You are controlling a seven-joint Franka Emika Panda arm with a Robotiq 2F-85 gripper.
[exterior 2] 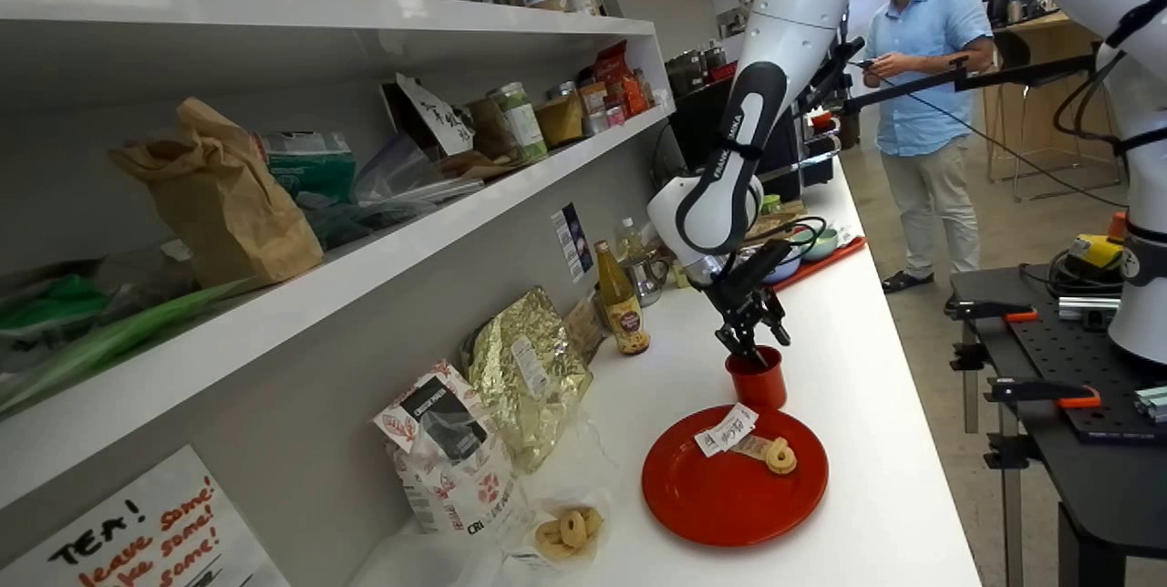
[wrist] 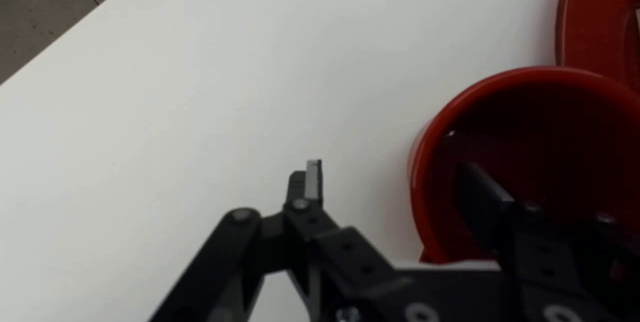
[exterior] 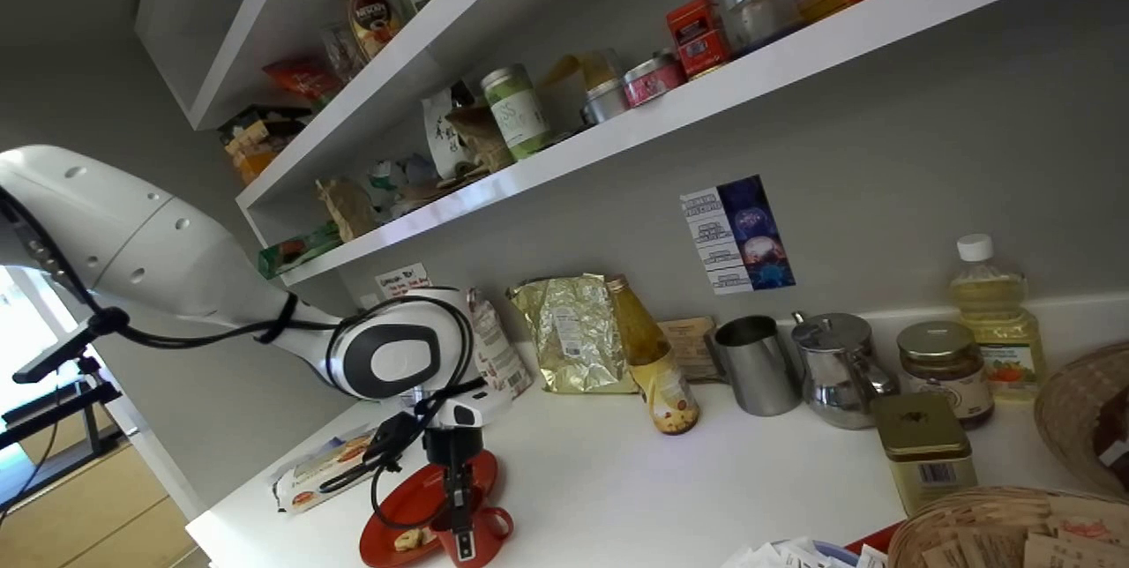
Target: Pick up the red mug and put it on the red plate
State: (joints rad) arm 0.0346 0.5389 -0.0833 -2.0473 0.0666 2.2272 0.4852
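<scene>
Probably light, stiff, slick and chippable, red mug (exterior 2: 759, 384); best pinch at its left wall in wrist view, which gripper (wrist: 393, 176) straddles, spread wide, holding nothing.

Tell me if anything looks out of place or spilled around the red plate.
White paper slips and pale, ring-shaped food lie on the red plate, perhaps odd, since the red mug is meant to go there. I see no spill.
</scene>
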